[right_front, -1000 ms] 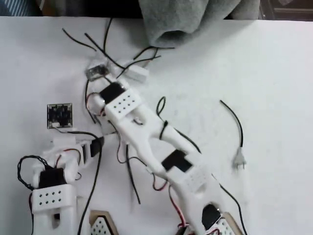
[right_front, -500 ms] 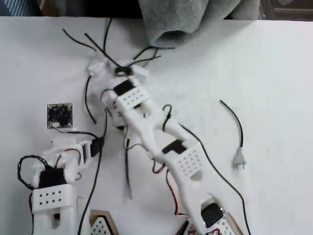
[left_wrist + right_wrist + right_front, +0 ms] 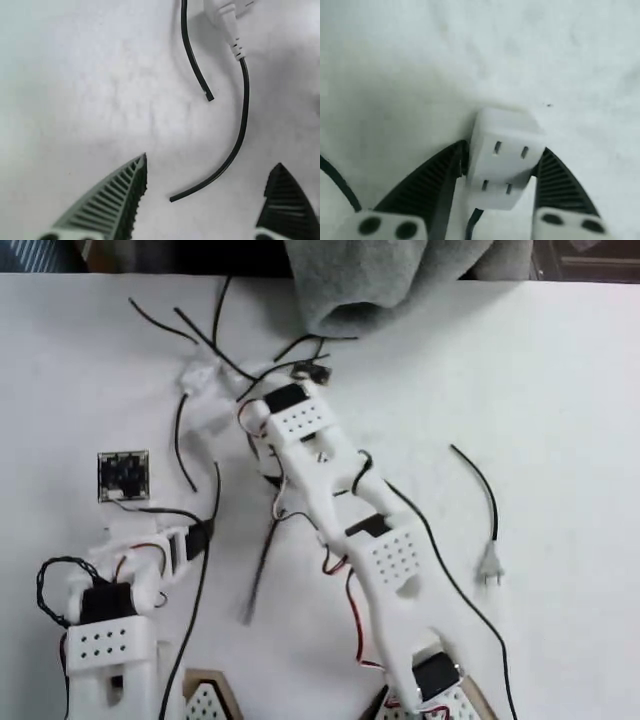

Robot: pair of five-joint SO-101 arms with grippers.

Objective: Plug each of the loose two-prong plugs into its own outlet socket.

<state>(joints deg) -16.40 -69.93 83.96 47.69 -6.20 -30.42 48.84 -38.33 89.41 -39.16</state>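
Outlet block point(image 3: 506, 131), white and boxy, with two pairs of slots on the face turned toward the wrist camera, is clamped tight in the right gripper point(image 3: 504, 149) around the middle of the table point(image 3: 580, 390), well short of a grey cloth point(image 3: 380, 280). The left gripper point(image 3: 211, 161) is spread wide with nothing in it, a black cord point(image 3: 235, 150) ending between its tips. Off to the right a loose plug point(image 3: 489, 565) lies alone, long axis far-to-near, prongs toward the near edge, bare tabletop all round.
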